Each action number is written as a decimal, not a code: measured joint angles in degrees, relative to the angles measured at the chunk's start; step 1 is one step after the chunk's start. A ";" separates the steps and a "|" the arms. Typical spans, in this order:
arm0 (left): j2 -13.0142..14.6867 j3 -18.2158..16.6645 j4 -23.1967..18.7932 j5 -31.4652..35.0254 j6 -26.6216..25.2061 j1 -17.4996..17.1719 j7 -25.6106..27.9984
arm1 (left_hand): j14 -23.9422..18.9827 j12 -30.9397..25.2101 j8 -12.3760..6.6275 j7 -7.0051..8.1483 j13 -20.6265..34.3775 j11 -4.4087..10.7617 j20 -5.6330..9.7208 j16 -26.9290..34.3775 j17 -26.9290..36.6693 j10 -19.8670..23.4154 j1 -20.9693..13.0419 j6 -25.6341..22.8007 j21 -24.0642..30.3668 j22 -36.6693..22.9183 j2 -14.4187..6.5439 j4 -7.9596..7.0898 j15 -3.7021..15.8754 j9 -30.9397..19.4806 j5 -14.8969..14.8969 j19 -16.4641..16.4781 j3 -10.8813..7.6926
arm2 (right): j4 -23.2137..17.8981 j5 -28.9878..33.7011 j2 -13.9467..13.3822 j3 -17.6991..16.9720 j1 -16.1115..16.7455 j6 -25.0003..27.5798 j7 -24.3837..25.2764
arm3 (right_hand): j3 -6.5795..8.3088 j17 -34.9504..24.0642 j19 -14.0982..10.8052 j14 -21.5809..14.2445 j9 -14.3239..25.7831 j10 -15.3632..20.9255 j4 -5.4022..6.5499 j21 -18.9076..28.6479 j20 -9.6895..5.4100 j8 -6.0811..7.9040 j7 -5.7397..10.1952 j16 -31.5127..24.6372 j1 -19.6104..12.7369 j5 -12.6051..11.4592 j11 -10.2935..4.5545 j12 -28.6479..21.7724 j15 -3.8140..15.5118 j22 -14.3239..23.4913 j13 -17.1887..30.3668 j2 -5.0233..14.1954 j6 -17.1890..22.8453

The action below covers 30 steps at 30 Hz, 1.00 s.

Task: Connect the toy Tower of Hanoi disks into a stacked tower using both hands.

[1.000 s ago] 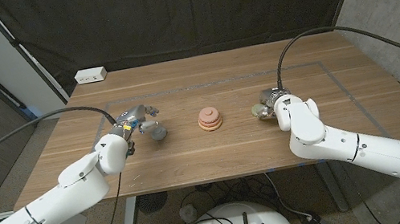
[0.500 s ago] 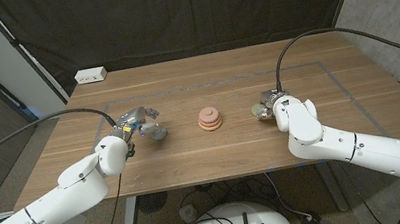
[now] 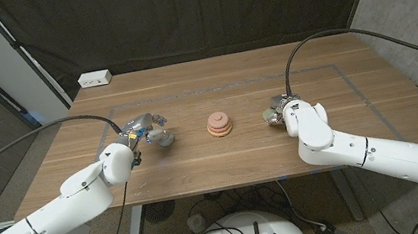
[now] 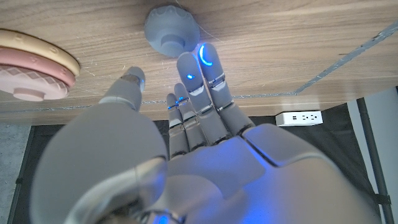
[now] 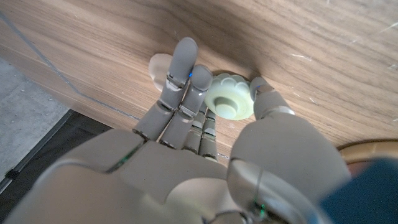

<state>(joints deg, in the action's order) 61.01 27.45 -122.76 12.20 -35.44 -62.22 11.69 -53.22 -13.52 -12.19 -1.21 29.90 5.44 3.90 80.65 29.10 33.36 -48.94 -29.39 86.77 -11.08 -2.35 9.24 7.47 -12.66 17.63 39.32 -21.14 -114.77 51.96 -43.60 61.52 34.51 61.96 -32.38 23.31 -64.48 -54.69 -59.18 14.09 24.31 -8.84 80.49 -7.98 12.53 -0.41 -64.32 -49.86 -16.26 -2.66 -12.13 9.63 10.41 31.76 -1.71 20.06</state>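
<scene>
Head view, landmark: pink stack (image 3: 220, 124) of disks at the counter's (image 3: 200, 165) middle.
Head view, grey disk (image 3: 165, 139): left of the stack, just beside the left hand (image 3: 139, 128); small, rigid, likely light.
Head view, green disk (image 3: 271, 114): right of the stack, at the right hand (image 3: 286, 108).
Head view, power strip (image 3: 95, 79): far behind the stack, no obstacle.
Left wrist view, fingers (image 4: 194, 81): spread, holding nothing, tips beside the grey disk (image 4: 171, 30).
Right wrist view, fingers (image 5: 184, 78): part open, with the thumb beside the green disk's (image 5: 230, 99) scalloped rim, the best hold.
</scene>
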 measured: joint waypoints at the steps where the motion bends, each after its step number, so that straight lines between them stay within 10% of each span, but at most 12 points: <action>1: 0.00 0.00 0.00 -0.04 0.03 0.00 0.01 | 0.00 0.00 0.00 0.00 0.00 0.00 0.00 0.00 0.00 0.00 0.00 0.00 0.00 0.00 0.00 -0.12 0.00 0.00 0.00 0.00 -0.17 | 0.08 0.03 0.02 0.19 -0.15 0.01 -0.12 | 0.00 -0.05 0.00 0.00 0.00 0.38 0.00 0.00 0.00 0.00 0.00 0.00 0.00 0.00 0.00 -0.11 0.00 0.04 0.13 0.00 0.00; 18: -0.03 -0.20 0.79 -1.11 0.99 -0.12 0.24 | 0.00 0.00 0.00 -0.29 0.53 0.00 0.00 0.00 0.00 0.62 0.22 -0.32 0.00 0.01 -0.22 0.17 0.00 -0.27 0.00 0.00 -0.94 | 0.46 -0.41 -0.03 0.57 -0.50 -0.59 -0.90 | 0.32 -4.90 -4.17 -5.08 -0.01 7.93 -0.34 1.63 -1.26 3.20 2.17 -4.02 -0.98 -0.49 -1.47 -2.81 2.13 0.99 1.70 1.01 8.24; 30: 0.08 -0.23 0.54 -1.34 0.95 -0.02 0.22 | 0.00 0.00 0.00 -0.49 0.79 -0.32 0.00 0.00 -0.01 1.38 0.31 -0.64 0.00 0.02 -0.31 0.41 0.00 -0.26 0.00 0.00 -1.18 | 0.00 -5.32 -0.56 -3.13 2.11 -4.06 5.34 | 2.24 -5.97 -7.72 -9.33 0.34 10.76 -1.58 3.43 -3.18 5.11 -0.10 -8.39 -1.28 -1.77 1.35 -3.79 3.15 1.75 3.09 1.31 11.17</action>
<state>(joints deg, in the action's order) 61.09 27.21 -122.22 10.87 -34.49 -62.24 11.92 -53.22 -13.53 -12.19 -1.70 30.69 5.13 3.90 80.65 29.09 34.74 -48.64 -30.03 86.77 -11.05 -2.66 9.65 7.47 -12.92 17.63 39.33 -22.32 -114.78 46.64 -44.16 58.39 36.62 57.89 -27.04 25.55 -70.45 -62.41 -68.51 14.43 35.06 -10.43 83.92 -11.16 17.63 -0.51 -72.71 -51.14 -18.02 -1.31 -15.92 12.78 12.15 34.85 -0.40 31.23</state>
